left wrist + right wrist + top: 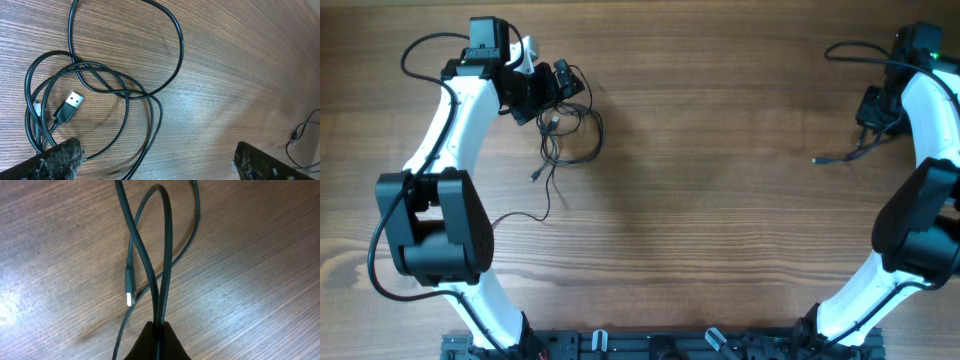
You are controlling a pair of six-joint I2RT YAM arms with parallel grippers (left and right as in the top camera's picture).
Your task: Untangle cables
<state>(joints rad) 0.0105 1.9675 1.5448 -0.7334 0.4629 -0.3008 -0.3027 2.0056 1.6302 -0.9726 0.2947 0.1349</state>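
Nearest, the right gripper [159,332] was clenched on a doubled cable [162,255], probably to keep it well apart from the rest. Beyond, the left gripper [160,167] hung released, jaws wide, over the looped cable pile [125,92] at the table's [720,200] far left. No containers were in view.

Overhead looks straight down on the whole tabletop [720,200]; both wrist views face down closely, sharing its cables [170,235].

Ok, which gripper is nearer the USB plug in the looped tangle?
Left. The left gripper is open right over the tangle, the USB plug just ahead of its fingers. The right gripper is across the table, shut on a separate cable.
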